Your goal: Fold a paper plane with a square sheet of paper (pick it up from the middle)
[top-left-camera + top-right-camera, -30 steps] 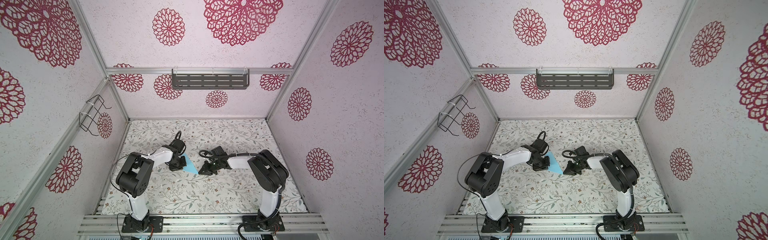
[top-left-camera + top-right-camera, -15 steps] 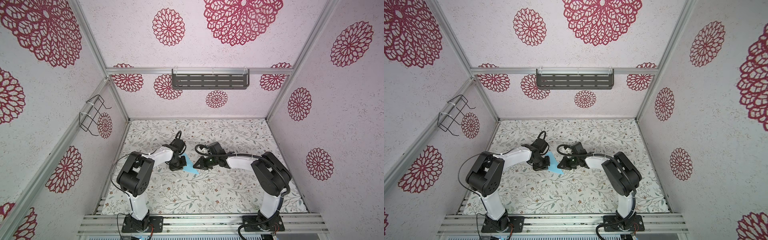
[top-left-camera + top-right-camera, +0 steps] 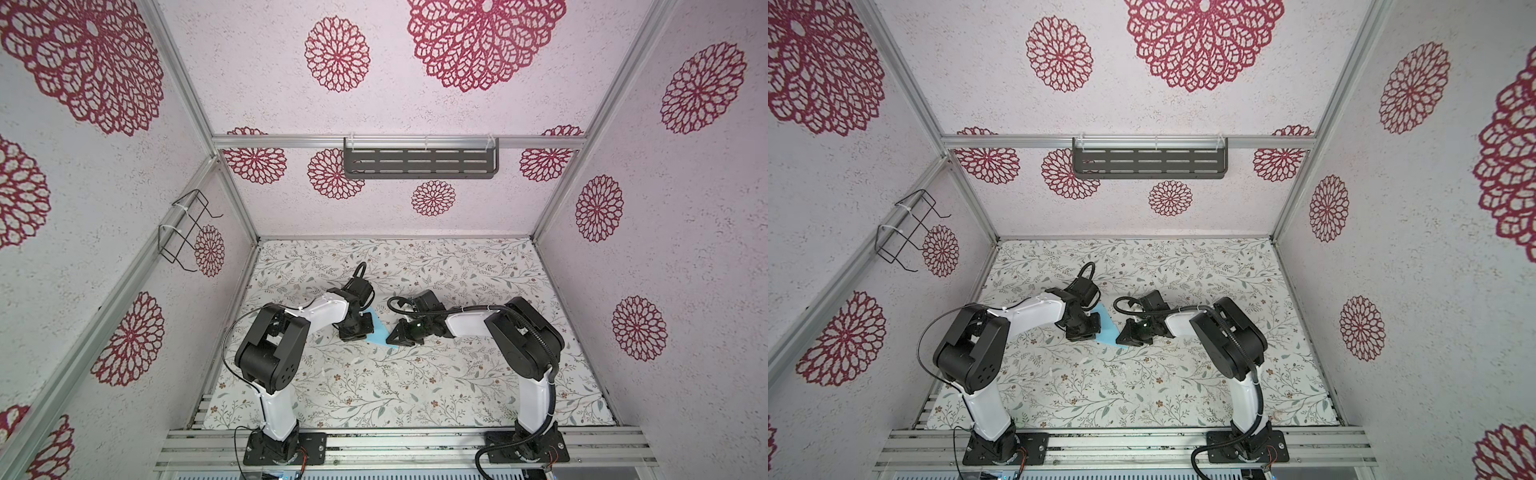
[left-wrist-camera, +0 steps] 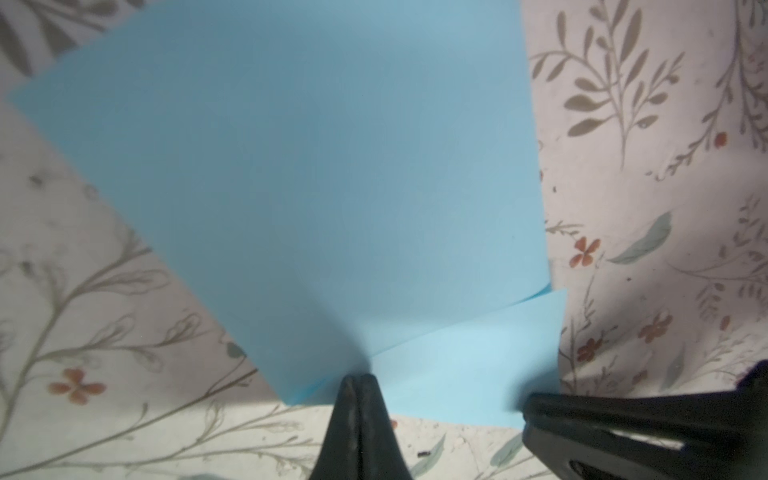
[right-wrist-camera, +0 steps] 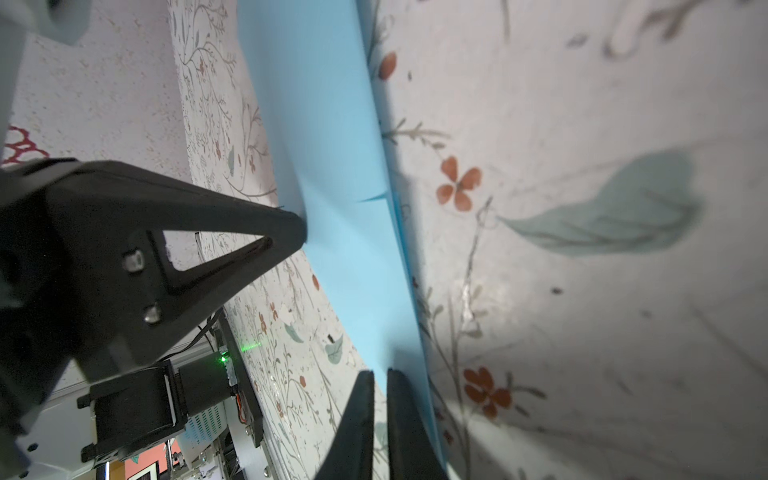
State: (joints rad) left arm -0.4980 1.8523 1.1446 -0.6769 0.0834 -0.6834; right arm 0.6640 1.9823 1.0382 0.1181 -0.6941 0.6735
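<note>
The square sheet of paper [image 3: 379,333] [image 3: 1108,327] is light blue and lies partly folded mid-table in both top views, between the two grippers. In the left wrist view its upper layer [image 4: 332,187] covers a paler lower strip [image 4: 465,365]. My left gripper [image 3: 368,333] [image 4: 359,379] is shut, its tips pressed on the paper where the two layers meet. My right gripper [image 3: 391,339] [image 5: 380,374] is shut to a thin slit. Its tips rest at the paper's [image 5: 332,166] opposite edge with nothing seen between them. One of its fingers [image 4: 623,432] shows in the left wrist view.
A floral cloth [image 3: 415,386] covers the table. A dark slotted shelf [image 3: 419,162] hangs on the back wall and a wire rack [image 3: 187,232] on the left wall. An aluminium rail [image 3: 395,444] with both arm bases runs along the front edge.
My right gripper has moved left from beside the paper onto its right edge. The left gripper has stayed on the paper.
</note>
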